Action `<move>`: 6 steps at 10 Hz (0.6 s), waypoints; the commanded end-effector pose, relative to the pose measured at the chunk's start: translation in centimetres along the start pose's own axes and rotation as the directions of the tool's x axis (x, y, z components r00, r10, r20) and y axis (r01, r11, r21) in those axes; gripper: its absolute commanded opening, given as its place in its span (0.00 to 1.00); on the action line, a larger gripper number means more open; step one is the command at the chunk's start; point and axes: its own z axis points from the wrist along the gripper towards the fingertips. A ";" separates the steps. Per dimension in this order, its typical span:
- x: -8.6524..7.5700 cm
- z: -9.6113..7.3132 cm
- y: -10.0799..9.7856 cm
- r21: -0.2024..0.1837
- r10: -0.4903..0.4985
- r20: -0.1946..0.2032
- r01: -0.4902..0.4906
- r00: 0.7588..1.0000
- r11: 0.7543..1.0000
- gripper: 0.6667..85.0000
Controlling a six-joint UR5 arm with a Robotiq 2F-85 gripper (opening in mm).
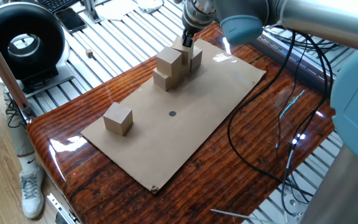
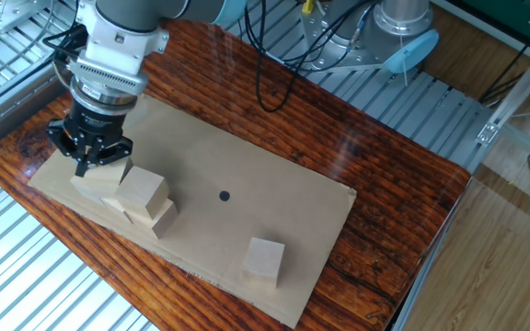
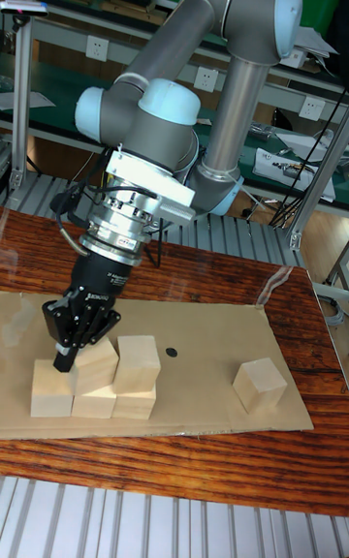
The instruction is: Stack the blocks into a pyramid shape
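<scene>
On the cardboard sheet (image 1: 185,124) stands a stepped pile of tan blocks (image 3: 97,393). It has three blocks in the base row and one block (image 3: 137,362) on the second level. My gripper (image 3: 85,345) is shut and empty by another block (image 3: 99,361), which sits beside that one on the second level and seems to rest on the base row. From the other side the gripper (image 2: 99,158) is seen with that block (image 2: 107,173) under its fingers. A single block (image 1: 118,118) lies apart near the sheet's other end, also seen as the lone block (image 2: 265,257).
The glossy wooden table (image 1: 260,143) carries the sheet, which has a black dot (image 1: 172,114) at its middle. A black round device (image 1: 20,43) and a tiny wooden cube (image 1: 89,54) lie on the slatted bench beyond. Black cables (image 1: 247,155) trail over the table's right side.
</scene>
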 end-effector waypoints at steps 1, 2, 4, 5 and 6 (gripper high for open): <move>0.6 -0.6 -3.3 0.119 -0.190 -0.021 0.191 0.982 0.974 0.00; 0.7 -0.7 -3.4 0.122 -0.191 -0.024 0.192 0.981 0.974 0.00; 1.9 -0.7 -2.3 0.076 -0.165 -0.050 0.169 0.985 0.983 0.00; 3.1 -0.7 -0.9 0.020 -0.137 -0.076 0.139 0.988 0.990 0.00; 4.3 -0.7 0.2 -0.028 -0.129 -0.103 0.127 0.986 0.991 0.00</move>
